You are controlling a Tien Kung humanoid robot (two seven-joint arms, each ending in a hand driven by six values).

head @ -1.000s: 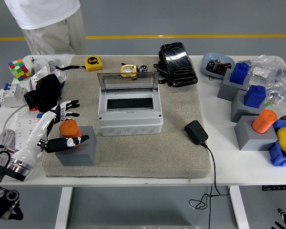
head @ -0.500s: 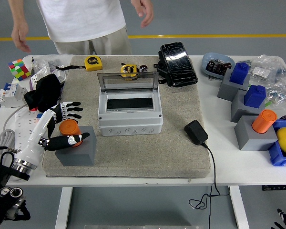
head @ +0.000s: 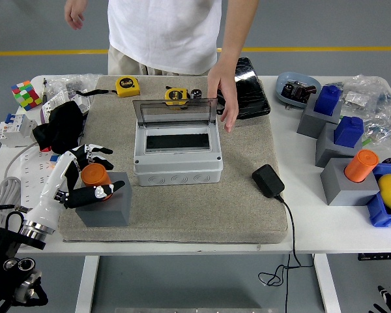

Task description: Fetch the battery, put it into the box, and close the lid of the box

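Head view, desk inventory. Beige mat: bare stretch from box front to near edge, and rightward as far as a black adapter. Grey box: mat centre, clear lid raised at its 12 o'clock edge. Person's hand: hanging beside the lid's right end. Battery: orange cylinder, upright in a grey holder block, at 9 o'clock of the box near the mat's left edge. Left hand: fingers curled about the battery, thumb across its front, other fingers behind.
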